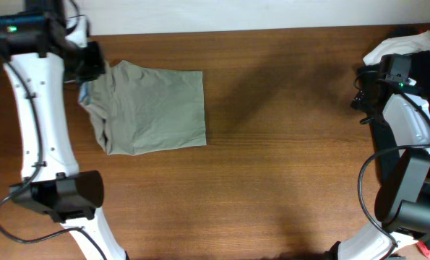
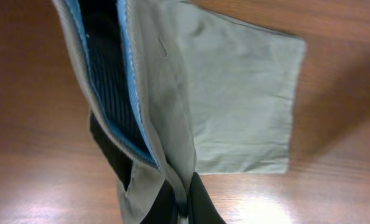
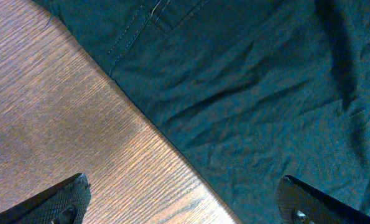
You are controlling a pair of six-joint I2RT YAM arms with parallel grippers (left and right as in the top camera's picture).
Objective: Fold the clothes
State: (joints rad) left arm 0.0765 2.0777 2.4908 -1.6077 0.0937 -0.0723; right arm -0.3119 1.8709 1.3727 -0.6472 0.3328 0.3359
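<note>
The pale khaki clothes point(image 1: 153, 108) lie folded on the wooden table at the upper left. My left gripper point(image 1: 92, 68) is shut on their left edge, at the waistband, and lifts it high. In the left wrist view the khaki cloth point(image 2: 234, 99) hangs from my black fingers point(image 2: 183, 208), with a blue lining and dark inside showing. My right gripper point(image 3: 185, 202) is open and empty, hovering over the edge of a dark garment point(image 3: 265, 93) at the far right of the table.
The dark navy garment point(image 1: 424, 68) and a white cloth point(image 1: 388, 47) lie piled at the table's right edge under the right arm. Bare wooden table point(image 1: 287, 144) lies between the two arms.
</note>
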